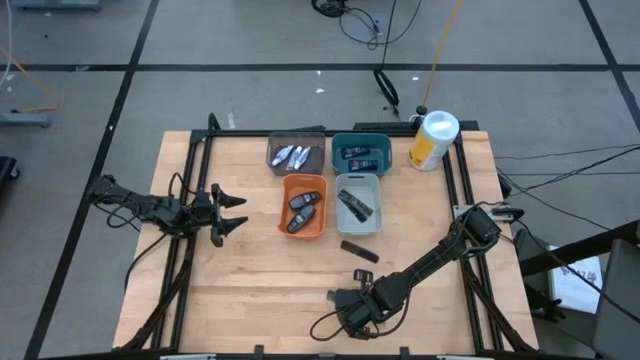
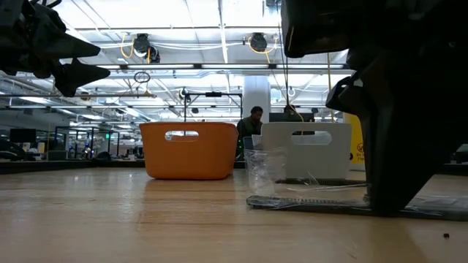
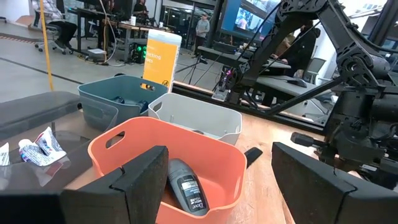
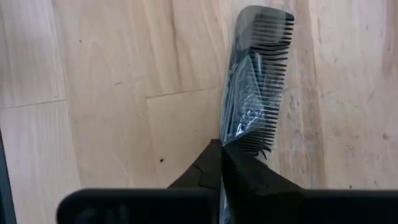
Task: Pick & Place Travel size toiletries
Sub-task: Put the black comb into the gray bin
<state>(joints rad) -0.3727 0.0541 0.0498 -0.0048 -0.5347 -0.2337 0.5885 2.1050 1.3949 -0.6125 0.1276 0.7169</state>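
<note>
Two slim black combs lie flat on the wood, one in clear wrap under my right gripper and one nearer the pale bin. The one under my gripper shows lengthwise in the right wrist view (image 4: 258,81) and edge-on in the low view (image 2: 307,203). My right gripper (image 4: 222,149) is shut at that comb's near end (image 1: 361,277). Another comb lies in the pale bin (image 1: 358,177), two dark grey ovals in the orange bin (image 1: 304,236), three silvery tubes in the dark grey bin (image 1: 296,138) and dark blue tubes in the teal bin (image 1: 336,150). My left gripper (image 1: 232,212) hangs open above the table's left part, facing the bins (image 3: 217,165). My right gripper's shut fingers (image 4: 239,171) come down nearly upright onto the comb's near end (image 4: 249,140). In the low view the fingertips (image 2: 380,208) reach down to the comb's level. The fingers hide the spot, so I cannot tell whether they touch or pinch it.
A yellow-and-white canister (image 1: 433,140) stands at the far right corner, beside the teal bin. The four bins sit in a block at the table's far middle. Bare wood lies left of the combs and along the near edge. Black frame rails run down both sides.
</note>
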